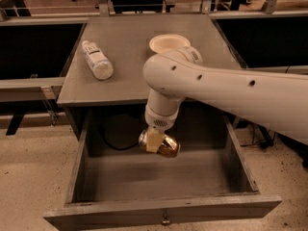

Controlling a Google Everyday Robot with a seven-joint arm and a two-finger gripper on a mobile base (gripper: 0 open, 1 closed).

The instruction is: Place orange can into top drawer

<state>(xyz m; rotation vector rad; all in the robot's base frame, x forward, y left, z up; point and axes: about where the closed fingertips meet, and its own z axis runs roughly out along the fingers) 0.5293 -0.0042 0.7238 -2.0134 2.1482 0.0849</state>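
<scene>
Your gripper (154, 143) is clutching the orange can (169, 147) sideways over the top drawer (144, 207), so releasing now is risking a roll.

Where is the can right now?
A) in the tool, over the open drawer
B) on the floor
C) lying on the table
A: the tool, hanging over the open drawer, grips the can; only a bottle and a bowl are on the table.
</scene>
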